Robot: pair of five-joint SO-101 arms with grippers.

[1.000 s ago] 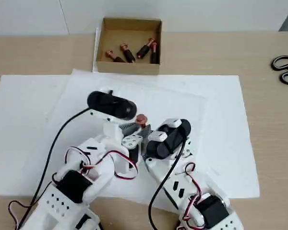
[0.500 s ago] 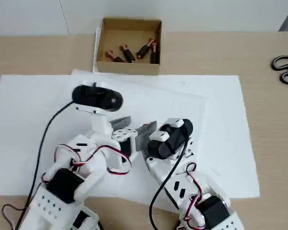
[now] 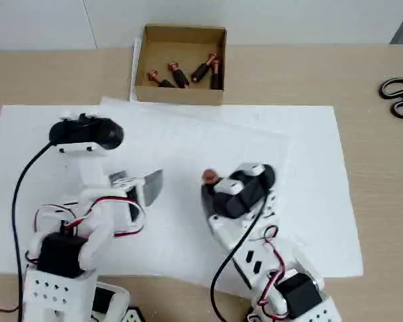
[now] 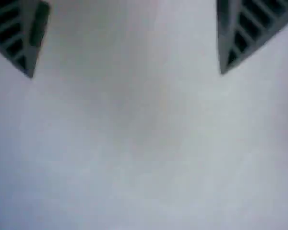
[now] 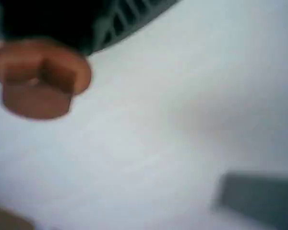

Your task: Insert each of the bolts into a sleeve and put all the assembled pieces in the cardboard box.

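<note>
The cardboard box (image 3: 181,96) is noted at the far side of the table (image 3: 322,74). Four assembled pieces (image 3: 179,75) are seen lying inside it, their dark sleeves (image 3: 216,82) partly lost in shadow against the box's near wall. The left gripper (image 3: 140,182) is held well apart from the box, on the arm side of it, over white paper (image 3: 309,154); its fingers (image 4: 24,52) are seen spread wide with nothing between them. The right gripper (image 3: 209,185) is also placed well short of the box, on the same side, clamped on a bolt (image 3: 209,176). Only the copper head (image 5: 41,79) can be made out, the shank and any sleeve being hidden by the jaw and a dark blur. Scissors (image 3: 397,95), far to the right of the box, are cut off by the frame edge.
</note>
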